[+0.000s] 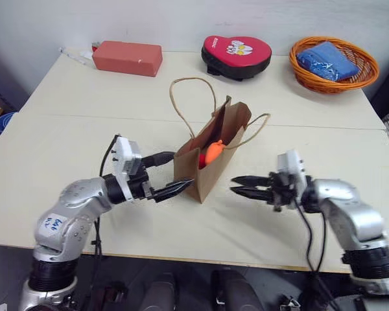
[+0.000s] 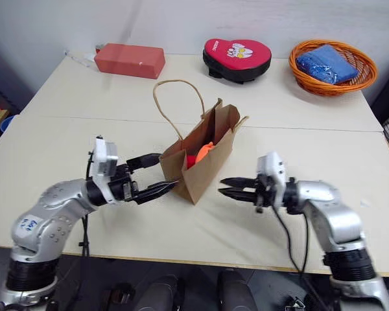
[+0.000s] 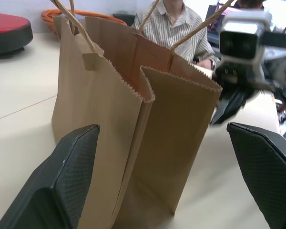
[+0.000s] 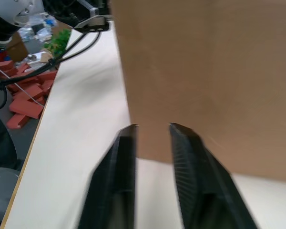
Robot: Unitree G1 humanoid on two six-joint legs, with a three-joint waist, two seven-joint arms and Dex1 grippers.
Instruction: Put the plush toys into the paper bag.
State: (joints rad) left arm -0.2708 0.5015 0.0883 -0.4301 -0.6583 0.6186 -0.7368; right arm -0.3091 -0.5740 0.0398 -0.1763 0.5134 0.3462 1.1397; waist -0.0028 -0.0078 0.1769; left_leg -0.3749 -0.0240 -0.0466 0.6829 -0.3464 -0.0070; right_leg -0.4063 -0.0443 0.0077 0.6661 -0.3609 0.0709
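Standing upright near the middle of the counter [image 1: 65,129], the paper bag [image 1: 211,162] has its mouth open upward and its two loop handles sticking up and outward. Inside it, the orange toy [image 1: 214,152] shows near the top, with the red toy [image 1: 201,159] just beside it, lower and partly hidden by the bag's wall.

On the bag's left side, the left gripper [image 1: 172,175] points level toward the bag with its jaws spread wide, one finger by the bag's near lower corner and the other by its side wall; whether they touch the paper I cannot tell. They hold nothing. In the left wrist view the bag [image 3: 133,119] stands between the two black fingers [image 3: 62,186].

On the bag's right side, the right gripper [image 1: 243,186] points level toward the bag, a little apart from it, its jaws nearly closed with a narrow gap and nothing between them. In the right wrist view the fingers [image 4: 195,176] aim at the bag's brown wall [image 4: 219,71].

Along the counter's far edge lie a red block [image 1: 127,57], a red-and-black mitt [image 1: 236,56] with a paw print, and an orange basket [image 1: 334,63] holding a blue cloth [image 1: 327,60]. A person in a striped shirt [image 3: 174,31] sits beyond the bag in the left wrist view.
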